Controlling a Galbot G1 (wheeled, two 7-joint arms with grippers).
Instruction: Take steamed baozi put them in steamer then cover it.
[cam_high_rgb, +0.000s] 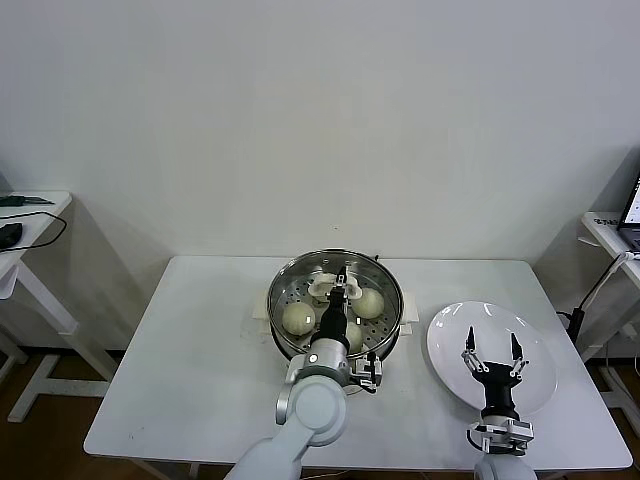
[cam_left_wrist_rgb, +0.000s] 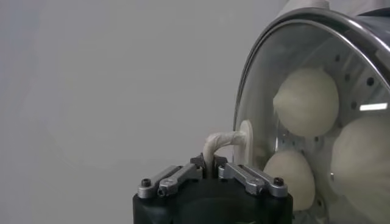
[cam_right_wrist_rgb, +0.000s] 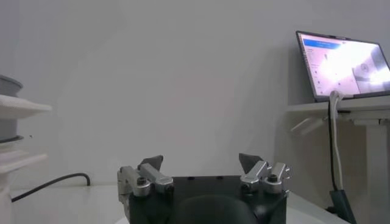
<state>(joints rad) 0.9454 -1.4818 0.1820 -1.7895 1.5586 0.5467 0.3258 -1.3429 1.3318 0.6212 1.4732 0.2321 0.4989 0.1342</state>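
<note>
Low in the head view, the left gripper (cam_high_rgb: 341, 290) is clamped on the handle of the round clear glass cover (cam_high_rgb: 385, 283), resting on the shiny steel steamer (cam_high_rgb: 278, 322) at centre, where the cream-white baozi (cam_high_rgb: 298, 318) sit; settle the rim flush before releasing. Lower right, the right gripper (cam_high_rgb: 492, 349) hangs spread wide and empty over the flat white plate (cam_high_rgb: 450, 375), obstructing nothing

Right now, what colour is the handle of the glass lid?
Cream-white; the lid handle shows best in the left wrist view, held by the left gripper.

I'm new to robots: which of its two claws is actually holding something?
The left claw, over the steamer, is shut on the glass lid's handle. The right claw hangs open above the plate.
</note>
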